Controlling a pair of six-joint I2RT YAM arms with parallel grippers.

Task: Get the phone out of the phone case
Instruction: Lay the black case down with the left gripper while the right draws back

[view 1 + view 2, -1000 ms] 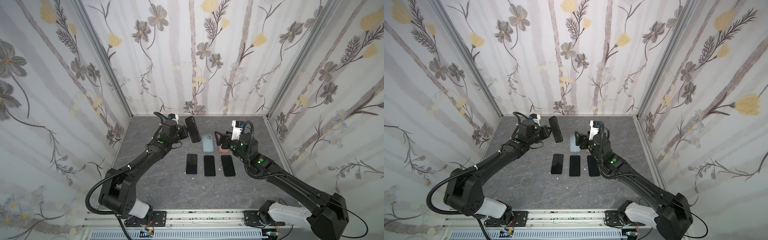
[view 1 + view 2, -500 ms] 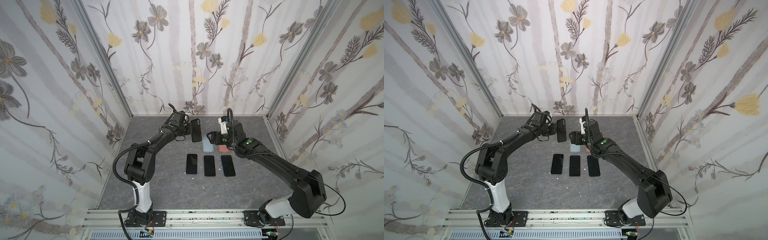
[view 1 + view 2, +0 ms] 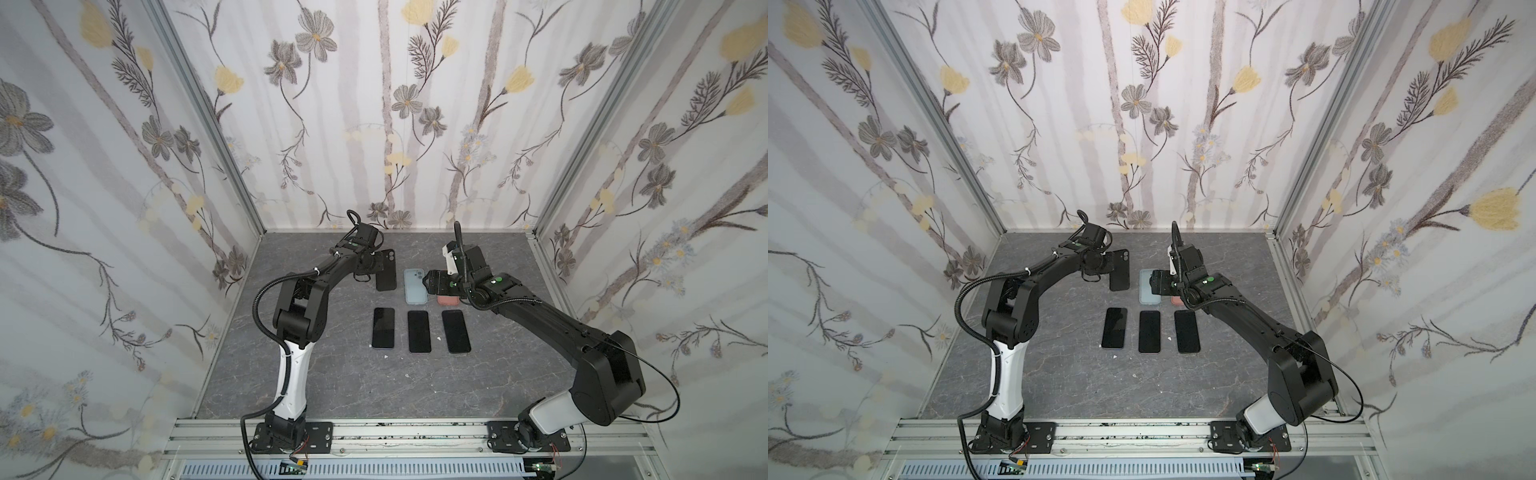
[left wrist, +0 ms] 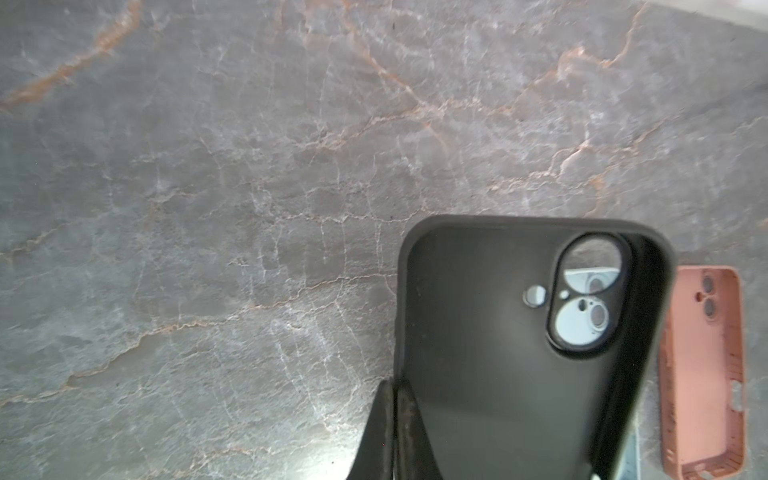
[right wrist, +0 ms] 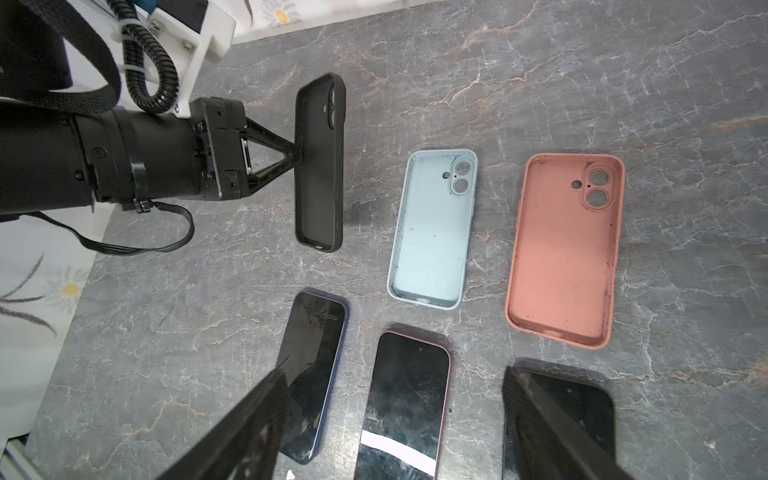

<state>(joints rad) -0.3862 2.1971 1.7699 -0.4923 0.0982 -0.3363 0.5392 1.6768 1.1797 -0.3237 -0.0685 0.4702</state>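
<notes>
My left gripper point(image 4: 394, 386) is shut on the long edge of a black phone case point(image 3: 386, 270), which it holds off the table at the back left. The case point(image 4: 519, 353) is empty, and I see the light blue case through its camera hole. In the right wrist view the case point(image 5: 320, 166) hangs from the left gripper point(image 5: 300, 156) with its inside showing. Three bare phones lie screen-up in a row point(image 3: 382, 327) point(image 3: 418, 331) point(image 3: 455, 331). My right gripper point(image 5: 392, 374) stands open behind the row of phones, with nothing between its fingers point(image 5: 266, 415).
An empty light blue case point(image 3: 415, 286) and an empty pink case point(image 5: 565, 249) lie open side up behind the phones. The right gripper point(image 3: 428, 282) hovers beside the blue case. Flowered walls point(image 3: 374, 124) close in the grey stone table point(image 3: 332, 382) on three sides.
Both arms have changed posture. The black case stays in the left gripper, has shifted slightly right and hangs straighter. The right gripper has drifted left toward the blue case, still open.
</notes>
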